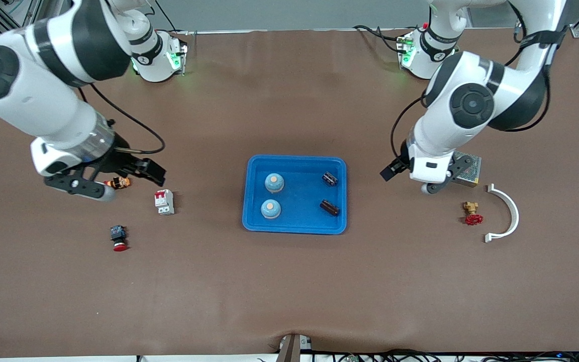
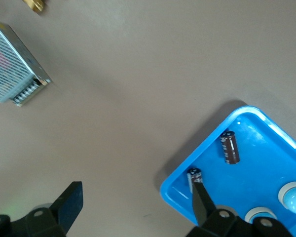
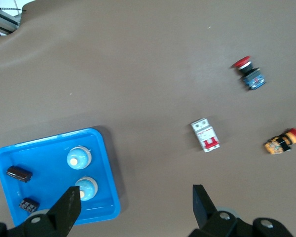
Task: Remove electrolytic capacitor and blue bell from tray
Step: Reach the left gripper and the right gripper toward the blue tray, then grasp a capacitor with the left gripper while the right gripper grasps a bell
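In the tray [image 1: 294, 227], midway along the worktop [image 1: 289, 291]: nothing taken out yet.

All four pieces sit inside: two bells [image 1: 274, 182] [image 1: 271, 209] toward my right arm's end, two capacitors [image 1: 330, 178] [image 1: 329, 207] toward my left arm's end. One of each pair lies nearer the front camera. My left gripper [image 2: 135, 200] hangs over bare worktop just beside the tray's rim, by the capacitors, jaws wide and holding nothing. My right gripper [image 3: 135, 202] hangs over the worktop well apart from the tray, near a breaker [image 1: 164, 202] and an orange part [image 1: 118, 182], jaws also wide and empty. By my reckoning the whole job is left: one capacitor and one bell must come out. The left looks best placed to begin.
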Tool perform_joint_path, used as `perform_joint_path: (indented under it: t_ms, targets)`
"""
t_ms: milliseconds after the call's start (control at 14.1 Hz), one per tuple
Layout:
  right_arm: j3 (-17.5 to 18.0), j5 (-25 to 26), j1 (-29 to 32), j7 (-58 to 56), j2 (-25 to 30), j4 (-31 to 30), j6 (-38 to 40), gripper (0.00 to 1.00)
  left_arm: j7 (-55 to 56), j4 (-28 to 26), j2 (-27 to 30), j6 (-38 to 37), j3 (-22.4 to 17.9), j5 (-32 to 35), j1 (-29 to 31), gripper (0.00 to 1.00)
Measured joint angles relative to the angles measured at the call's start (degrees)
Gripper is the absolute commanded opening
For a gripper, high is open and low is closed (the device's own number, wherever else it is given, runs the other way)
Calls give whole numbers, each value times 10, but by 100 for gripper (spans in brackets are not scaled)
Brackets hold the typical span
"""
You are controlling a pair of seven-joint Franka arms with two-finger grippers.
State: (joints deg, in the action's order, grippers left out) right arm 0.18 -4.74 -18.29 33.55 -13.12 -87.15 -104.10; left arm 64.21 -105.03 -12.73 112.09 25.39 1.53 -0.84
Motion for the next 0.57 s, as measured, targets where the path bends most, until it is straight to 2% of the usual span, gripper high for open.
perform_joint_path:
  t_ms: [213, 567]
  targets:
    - [0, 0, -35, 43, -23, 0, -21, 100, 55, -21, -12, 35, 0, 0, -17, 90]
    - [0, 0, -76, 90, -54, 3, -45, 100, 148, -27, -59, 90, 0, 0, -49, 82]
